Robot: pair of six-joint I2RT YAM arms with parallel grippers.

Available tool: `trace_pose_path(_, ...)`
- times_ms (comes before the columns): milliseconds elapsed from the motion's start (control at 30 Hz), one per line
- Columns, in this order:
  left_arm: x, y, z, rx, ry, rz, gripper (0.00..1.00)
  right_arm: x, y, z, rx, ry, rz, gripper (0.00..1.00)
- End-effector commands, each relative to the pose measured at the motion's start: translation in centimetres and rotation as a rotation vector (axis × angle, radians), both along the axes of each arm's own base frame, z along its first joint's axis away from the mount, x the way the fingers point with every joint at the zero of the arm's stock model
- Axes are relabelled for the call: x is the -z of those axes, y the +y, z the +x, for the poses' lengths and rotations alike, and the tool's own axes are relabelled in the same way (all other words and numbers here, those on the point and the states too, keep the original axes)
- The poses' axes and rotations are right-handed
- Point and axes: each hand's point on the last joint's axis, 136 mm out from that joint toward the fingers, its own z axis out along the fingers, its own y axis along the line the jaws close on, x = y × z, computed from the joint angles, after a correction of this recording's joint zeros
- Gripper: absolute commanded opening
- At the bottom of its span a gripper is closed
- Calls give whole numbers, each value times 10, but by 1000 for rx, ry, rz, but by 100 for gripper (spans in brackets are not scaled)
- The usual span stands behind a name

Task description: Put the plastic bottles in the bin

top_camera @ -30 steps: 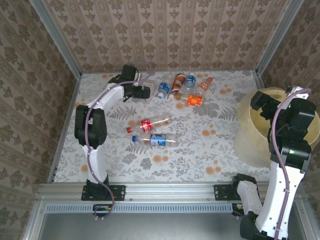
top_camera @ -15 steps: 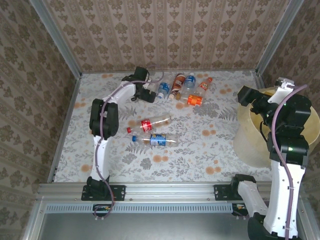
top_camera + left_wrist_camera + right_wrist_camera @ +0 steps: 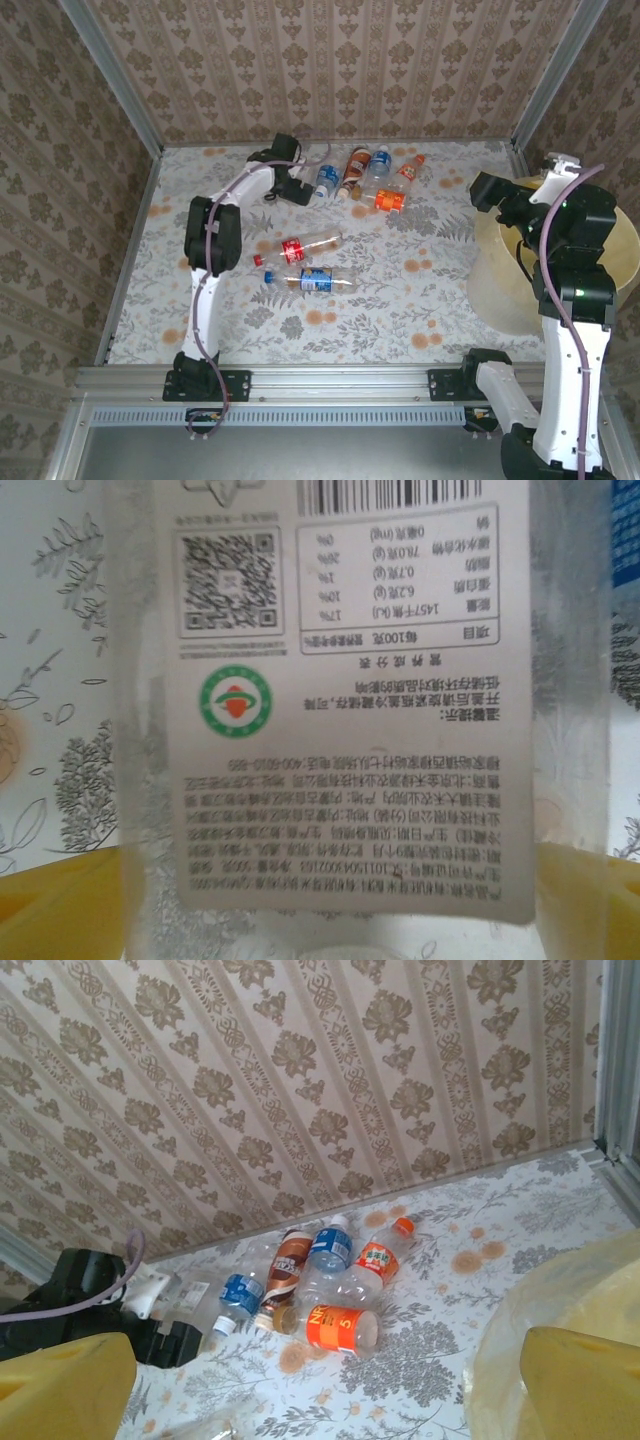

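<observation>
Slipping is to be feared: the white-labelled bottle (image 3: 350,710), far across the table (image 3: 420,295) from the bin (image 3: 492,268), is straddled by the left claw (image 3: 292,189), spread wide; thin plastic could be squeezed out sideways. The right claw (image 3: 328,1385), likewise spread, is held by the bin's rim.

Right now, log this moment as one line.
left jaws open, white-label bottle between them | right jaws open, by bin | red-label bottle, blue-label bottle lying loose
</observation>
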Motion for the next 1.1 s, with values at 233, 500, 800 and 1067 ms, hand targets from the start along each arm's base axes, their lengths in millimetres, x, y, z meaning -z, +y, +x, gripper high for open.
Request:
trace_pose_path(233, 20, 3, -1, -10, 22, 29, 83, -6, 53, 29, -231, -48, -14, 100)
trace_pose_path(500, 12, 11, -7, -62, -25, -3, 74, 0, 108, 56, -373, -64, -74, 100)
trace_pose_path(800, -27, 16, -24, -104, -93, -51, 70, 15, 166, 79, -488, -68, -10, 100)
trace_pose_path(1067, -88, 16, -50, -120, -207, -134, 69, 35, 174, 109, -388, 9, 39, 100)
